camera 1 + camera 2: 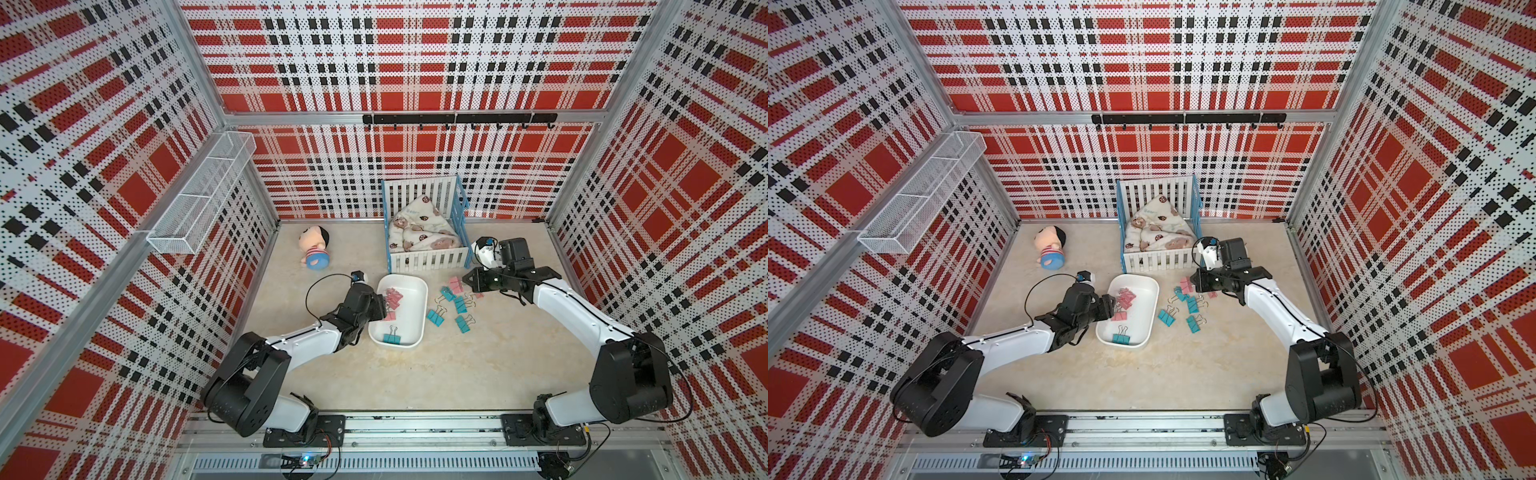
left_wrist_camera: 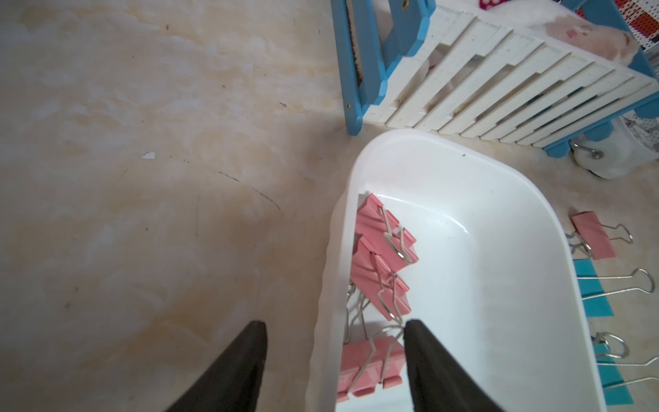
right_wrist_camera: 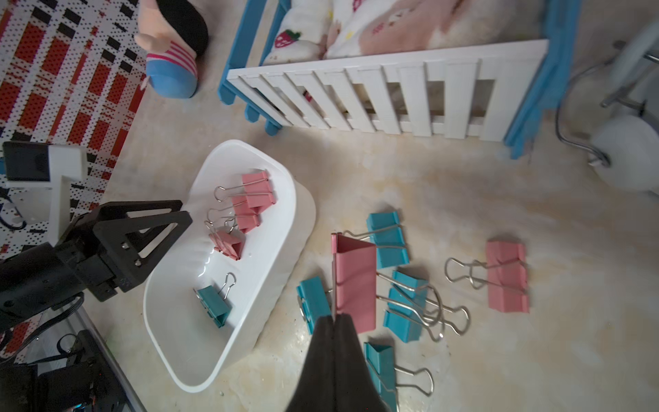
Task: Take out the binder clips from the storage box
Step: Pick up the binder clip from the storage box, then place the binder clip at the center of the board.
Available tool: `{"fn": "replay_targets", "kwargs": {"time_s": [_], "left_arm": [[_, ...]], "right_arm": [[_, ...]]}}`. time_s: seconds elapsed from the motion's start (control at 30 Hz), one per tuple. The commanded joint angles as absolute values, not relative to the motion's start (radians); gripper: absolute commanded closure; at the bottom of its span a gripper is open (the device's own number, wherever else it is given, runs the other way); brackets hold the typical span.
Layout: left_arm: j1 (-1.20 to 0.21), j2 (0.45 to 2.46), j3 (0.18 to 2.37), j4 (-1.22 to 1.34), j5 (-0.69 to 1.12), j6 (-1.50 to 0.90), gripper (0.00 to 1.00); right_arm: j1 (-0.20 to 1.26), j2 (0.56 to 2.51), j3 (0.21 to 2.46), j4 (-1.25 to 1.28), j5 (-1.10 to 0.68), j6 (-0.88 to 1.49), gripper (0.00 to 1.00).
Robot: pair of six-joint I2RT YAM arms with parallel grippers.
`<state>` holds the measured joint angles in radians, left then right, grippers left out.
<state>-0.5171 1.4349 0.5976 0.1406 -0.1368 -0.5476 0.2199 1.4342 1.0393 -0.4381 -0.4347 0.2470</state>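
The left tool is released, straddling the left wall of the storage box, where several binder clips lie. Further right, others lie on the table. The right tool clenches a pink binder clip.

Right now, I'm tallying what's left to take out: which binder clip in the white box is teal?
The lone teal clip at the storage box's end nearest the arm bases; the others inside are pink clips, clustered beside the left gripper.
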Motion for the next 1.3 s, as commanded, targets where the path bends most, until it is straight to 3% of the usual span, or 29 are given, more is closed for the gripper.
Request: {"fn": "replay_targets", "kwargs": {"time_s": [0.0,0.37,1.03,1.27], "left_arm": [[-0.518,1.443,0.626,0.134,-0.144,-0.528,0.33],[-0.511,1.468,0.639,0.141,-0.131,-0.516,0.33],[-0.503,1.476,0.65,0.137,-0.121,-0.511,0.33],[-0.5,1.48,0.644,0.145,-0.123,-0.508,0.33]], "right_arm": [[0.154,1.37,0.978,-0.416,-0.458,0.304,0.98],[0.0,1.364,0.857,-0.408,-0.513,0.335,0.97],[-0.077,1.533,0.824,-0.371,-0.557,0.322,0.95],[-0.088,1.542,0.819,-0.374,-0.54,0.321,0.85]]}}
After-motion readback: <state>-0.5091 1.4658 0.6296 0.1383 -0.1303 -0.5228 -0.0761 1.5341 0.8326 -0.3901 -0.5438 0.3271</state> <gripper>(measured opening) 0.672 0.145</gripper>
